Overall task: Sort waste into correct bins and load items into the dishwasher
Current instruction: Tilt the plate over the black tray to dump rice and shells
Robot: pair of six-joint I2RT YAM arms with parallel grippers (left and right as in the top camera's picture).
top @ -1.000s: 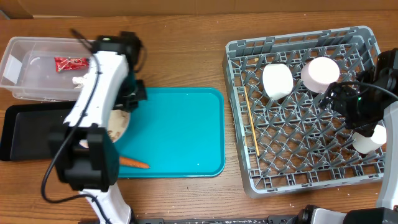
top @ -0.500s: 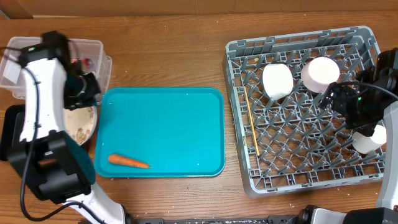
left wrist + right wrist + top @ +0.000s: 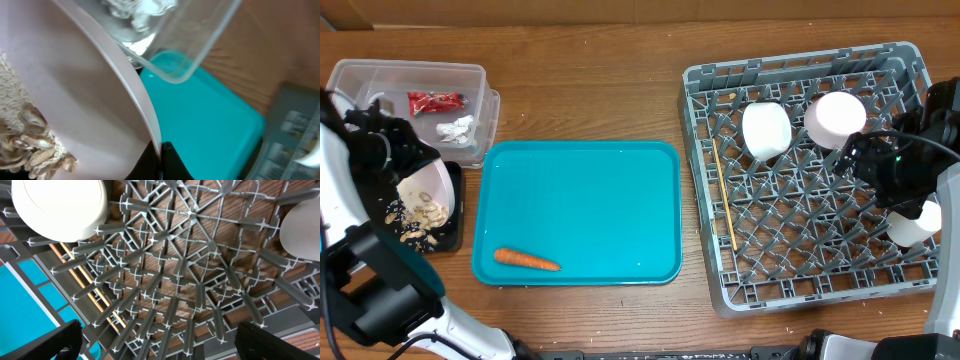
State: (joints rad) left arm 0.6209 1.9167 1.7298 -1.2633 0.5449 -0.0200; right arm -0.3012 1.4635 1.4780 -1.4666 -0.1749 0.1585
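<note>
My left gripper [image 3: 402, 165] is shut on the rim of the white flat plate [image 3: 428, 188], which it holds tilted over the black tray [image 3: 457, 205]. Beige food scraps [image 3: 417, 215] lie at the plate's low edge and in the tray. In the left wrist view the jaws [image 3: 161, 160] pinch the plate's rim [image 3: 100, 90], with scraps [image 3: 30, 145] at lower left. The clear tub [image 3: 380, 85] holds the red wrapper [image 3: 435, 100] and the white tissue [image 3: 456, 128]. The carrot [image 3: 527, 260] lies on the teal tray. My right gripper [image 3: 865, 160] is open and empty above the dish rack [image 3: 720, 75]; the right wrist view shows its fingers [image 3: 165, 340] spread wide over the lattice.
The teal tray [image 3: 590, 200] lies at the centre. The rack holds three white cups [image 3: 766, 130] [image 3: 836, 118] [image 3: 915, 222] and the chopsticks [image 3: 723, 195] along its left side. Chopsticks [image 3: 85, 275] and a cup [image 3: 60, 205] also show in the right wrist view.
My left arm has carried the plate left, off the teal tray to above the black tray, and tipped it; scraps have slid down. The right arm has not moved.
</note>
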